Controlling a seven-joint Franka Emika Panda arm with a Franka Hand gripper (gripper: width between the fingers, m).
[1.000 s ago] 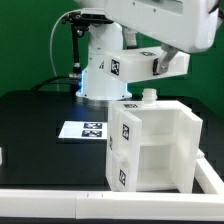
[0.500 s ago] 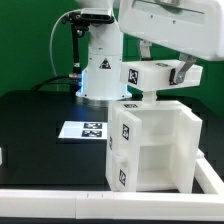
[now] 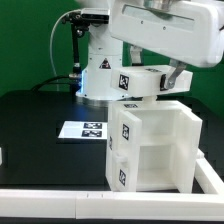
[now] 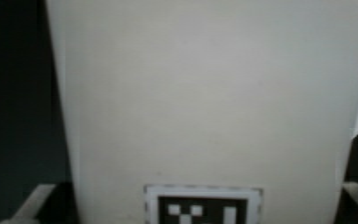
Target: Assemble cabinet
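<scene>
The exterior view shows the gripper clamped on a tagged white panel, held tilted just above the cabinet shell standing on the black table. The wrist view shows that panel filling the frame between the fingers.

The cabinet stands upright on the dark surface, its open compartments facing the exterior camera. The tool holds a white tagged block just above the cabinet's top. The marker board (flat, with tags) lies left of it.
</scene>
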